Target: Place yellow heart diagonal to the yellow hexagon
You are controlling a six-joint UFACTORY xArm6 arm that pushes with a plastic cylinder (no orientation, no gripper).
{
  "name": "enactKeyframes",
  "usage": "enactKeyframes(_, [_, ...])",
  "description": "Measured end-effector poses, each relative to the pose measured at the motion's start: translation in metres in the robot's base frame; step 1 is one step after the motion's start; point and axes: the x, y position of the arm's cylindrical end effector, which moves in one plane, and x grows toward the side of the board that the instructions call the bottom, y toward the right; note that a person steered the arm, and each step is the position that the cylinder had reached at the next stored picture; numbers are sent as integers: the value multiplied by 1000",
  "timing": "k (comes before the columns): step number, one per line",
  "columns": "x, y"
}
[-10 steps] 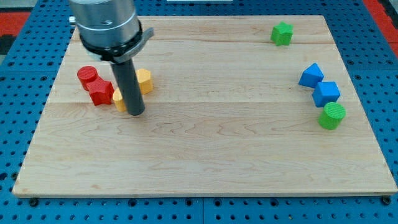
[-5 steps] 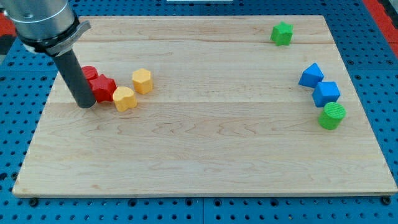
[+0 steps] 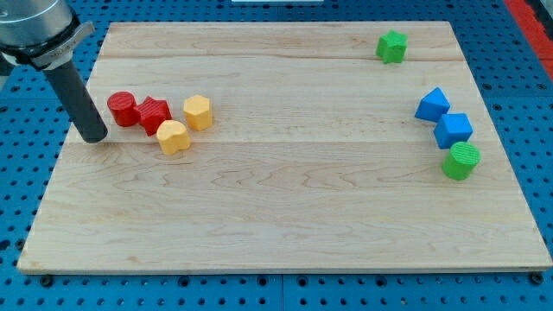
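The yellow heart lies on the wooden board at the view's left, just below and left of the yellow hexagon, corner to corner with it. My tip rests near the board's left edge, left of the red cylinder and well left of the heart, touching no block. A red star sits between the red cylinder and the yellow blocks, close against the heart's upper left.
A green star lies at the view's top right. A blue triangle-like block, a blue cube and a green cylinder cluster at the right edge.
My tip has moved left from in front of the yellow heart, past the red blocks, to the board's left edge. The heart and the red star now show fully; the star has shifted slightly right and back, the other blocks look still.
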Motion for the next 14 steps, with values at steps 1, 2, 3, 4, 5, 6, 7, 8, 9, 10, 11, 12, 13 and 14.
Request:
enactKeyframes(1, [10,0])
enactKeyframes(2, [12,24])
enactKeyframes(3, [12,71])
enactKeyframes(4, [12,118])
enactKeyframes(5, [12,167])
enactKeyframes(6, [13,193])
enactKeyframes(7, [28,193])
enactKeyframes(8, [45,232])
enactKeyframes(9, [13,328])
enactKeyframes(10, [-38,336])
enactKeyframes(11, [-90,280])
enactKeyframes(12, [-70,208])
enactKeyframes(13, [-44,159])
enactKeyframes(14, [-44,165])
